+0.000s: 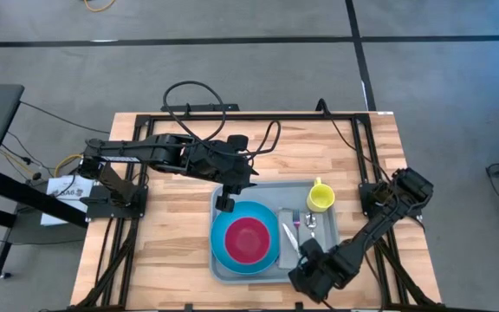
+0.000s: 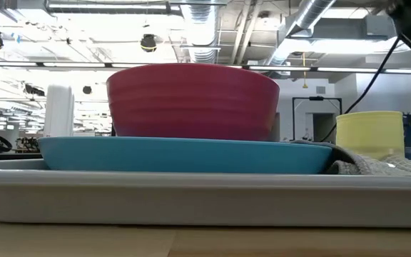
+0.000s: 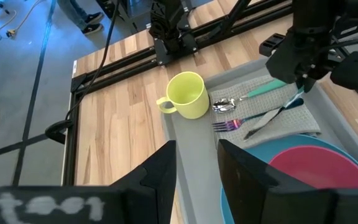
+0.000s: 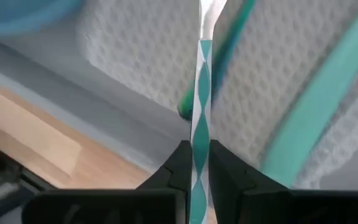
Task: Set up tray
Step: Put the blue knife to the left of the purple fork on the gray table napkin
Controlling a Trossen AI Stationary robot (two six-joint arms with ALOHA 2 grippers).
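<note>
**Knife Handle Pinched Over a Nearly Full Tray**

The grey tray (image 1: 223, 263) sat on the wooden table (image 1: 163, 251) near its front edge, already carrying a blue plate (image 1: 222, 247) with a red bowl (image 1: 248, 238) on it, a yellow mug (image 1: 320, 197) in one far corner, and a grey cloth napkin (image 3: 291, 118) bearing a spoon (image 3: 229, 104) and a fork (image 3: 229, 126). The right gripper (image 4: 196, 163) hung low at the napkin's near end, its jaws pressed together on the teal-and-white handle of a knife (image 4: 202, 93). The left gripper (image 3: 196, 168) hovered above the tray's far rim beside the plate, jaws spread and empty.

The pinch looked thin and far out on the handle. I judged the knife might swivel on release, land across the fork, or drag and rumple the napkin.
</note>
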